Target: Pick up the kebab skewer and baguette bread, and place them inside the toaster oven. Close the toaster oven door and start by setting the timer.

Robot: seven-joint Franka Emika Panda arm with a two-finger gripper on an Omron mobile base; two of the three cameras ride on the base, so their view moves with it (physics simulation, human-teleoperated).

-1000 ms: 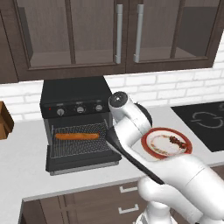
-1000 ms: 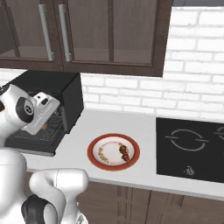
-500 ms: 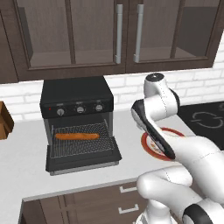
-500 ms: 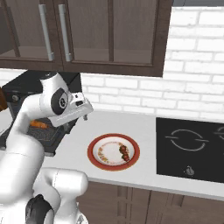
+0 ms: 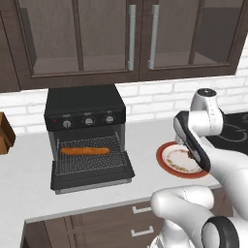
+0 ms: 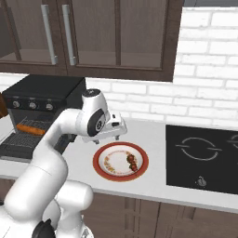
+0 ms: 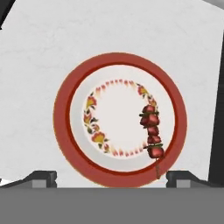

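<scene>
Kebab skewer (image 7: 151, 131), dark red chunks on thin stick, lies on red-rimmed plate (image 7: 65, 94) directly below end effector (image 7: 111, 177), fingers spread, empty. Arm has swung over from black toaster oven (image 5: 87, 138); orange-brown baguette (image 5: 85, 151) already racked. Skewer pick next.

The arm (image 6: 51, 153) is showing glossy white, rounded shell segments with dark grey to black bands at the joints. The wrist housing is showing a round dark cap with a small pale mark, and a black ring is sitting low on the base. The pincer (image 7: 111, 177) is ending in two small, dark, blocky tips.
</scene>
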